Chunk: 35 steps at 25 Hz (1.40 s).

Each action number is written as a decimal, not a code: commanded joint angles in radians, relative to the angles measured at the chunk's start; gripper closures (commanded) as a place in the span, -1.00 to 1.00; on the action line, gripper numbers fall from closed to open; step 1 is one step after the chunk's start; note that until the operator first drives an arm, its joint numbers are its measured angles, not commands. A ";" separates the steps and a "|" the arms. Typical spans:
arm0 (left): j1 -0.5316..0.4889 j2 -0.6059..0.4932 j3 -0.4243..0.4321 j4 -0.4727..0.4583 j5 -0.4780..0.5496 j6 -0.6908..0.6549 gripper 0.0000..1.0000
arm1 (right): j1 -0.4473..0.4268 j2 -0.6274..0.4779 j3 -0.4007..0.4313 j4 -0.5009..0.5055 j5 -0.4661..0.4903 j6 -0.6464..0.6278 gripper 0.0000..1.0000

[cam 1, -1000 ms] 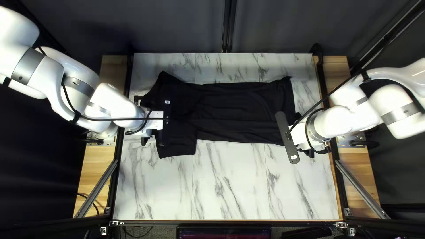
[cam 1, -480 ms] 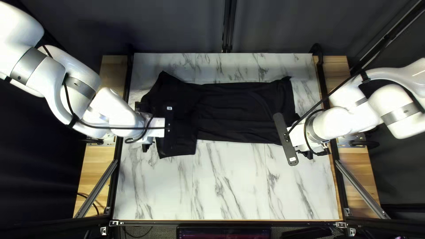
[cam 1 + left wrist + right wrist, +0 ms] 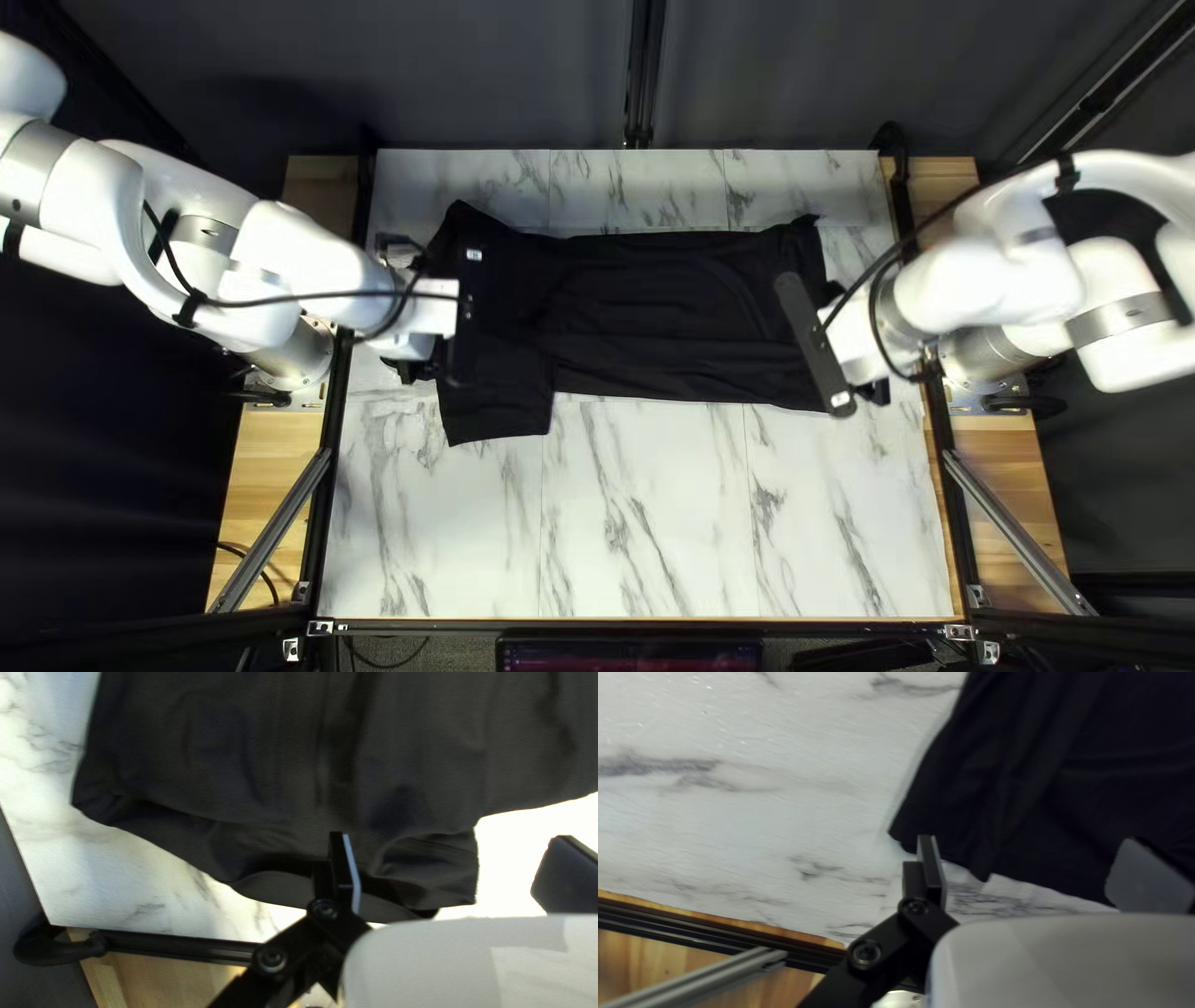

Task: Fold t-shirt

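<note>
Currently the black t-shirt (image 3: 672, 299) is lying across the upper half of the top left view, stretching from left of centre to the right. Its wide end, with a sleeve (image 3: 498, 405) angling down toward the lower left, seems to be the neck end, so the shirt is pointing left, its long axis running nearly level from side to side. Its hem end is facing right.

The left gripper (image 3: 453, 849) is hovering by the neck end, its fingers standing apart and gripping nothing. The right gripper (image 3: 1031, 852) is waiting near the hem's lower corner, also spread wide and holding no cloth. They are probably standing at opposite ends so that both can be pinching the near edge together for a lengthwise fold.

Farther out, the left arm (image 3: 311, 268) and right arm (image 3: 984, 280) are reaching inward from either side, while the marbled table (image 3: 647, 523) is showing bare below the shirt.
</note>
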 commanded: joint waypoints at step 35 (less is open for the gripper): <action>0.577 0.276 -0.139 -0.141 -0.235 0.643 -1.00 | -0.569 0.158 -0.070 0.103 -0.077 -0.631 -1.00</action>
